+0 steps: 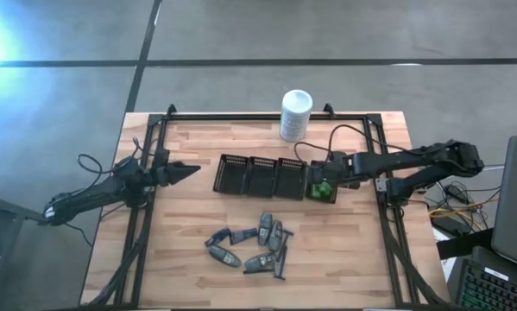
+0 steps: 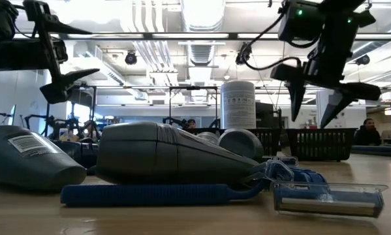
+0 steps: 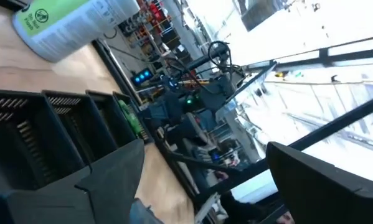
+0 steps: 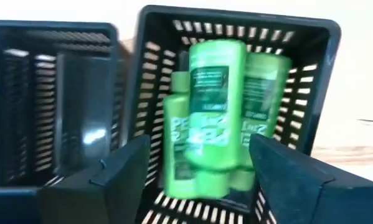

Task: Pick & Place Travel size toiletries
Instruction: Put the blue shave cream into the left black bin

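Note:
Green bottles (image 4: 205, 124) lie in the rightmost compartment (image 4: 311, 37) of the black mesh tray (image 1: 249, 175). My right gripper (image 1: 317, 183) hangs just above that compartment, pointing steeply down. It is open, with one finger on either side of the top bottle and apart from it (image 4: 198, 174). In the low view nothing is between its fingers (image 2: 318, 104). Grey tubes and blue-handled sticks (image 1: 254, 246) lie in a loose heap on the table's near middle. My left gripper (image 1: 189, 170) waits open at the table's left, pointing level toward the tray.
A large white canister (image 1: 295, 114) stands upright at the far edge behind the tray. The tray's three left compartments (image 1: 262, 175) hold nothing that I can see. Black frame rails (image 1: 387, 216) run along the table's sides. Bare wood lies between the heap and the tray.

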Robot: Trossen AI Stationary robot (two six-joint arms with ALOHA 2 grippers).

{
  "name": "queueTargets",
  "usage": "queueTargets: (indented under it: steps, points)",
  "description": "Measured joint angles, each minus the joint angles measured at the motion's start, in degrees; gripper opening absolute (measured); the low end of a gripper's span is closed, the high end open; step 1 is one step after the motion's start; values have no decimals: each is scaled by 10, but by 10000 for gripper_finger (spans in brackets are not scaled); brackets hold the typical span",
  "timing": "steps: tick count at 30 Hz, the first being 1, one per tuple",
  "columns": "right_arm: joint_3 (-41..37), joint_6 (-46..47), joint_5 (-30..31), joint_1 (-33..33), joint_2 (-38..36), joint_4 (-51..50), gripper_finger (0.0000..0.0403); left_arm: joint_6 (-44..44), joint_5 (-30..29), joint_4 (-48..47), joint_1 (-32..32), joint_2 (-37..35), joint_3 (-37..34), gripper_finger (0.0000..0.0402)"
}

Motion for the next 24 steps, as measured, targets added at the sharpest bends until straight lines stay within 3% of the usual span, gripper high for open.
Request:
queueTargets:
  steps: [9,12,17,20,24]
  points:
    - [65,-26,30,57,-6,-3,320,-23,-149,18,0,2,0,342]
    - [84,-28,33,74,-6,-2,332,-22,-166,26,0,8,6,341]
    - [105,-41,46,92,-6,-4,349,37,-99,-167,0,64,91,334]
    - [107,-50,46,92,-6,-7,356,100,-53,-299,-1,135,156,331]
    - [100,-49,45,92,-6,-8,359,181,21,-407,-14,242,242,330]
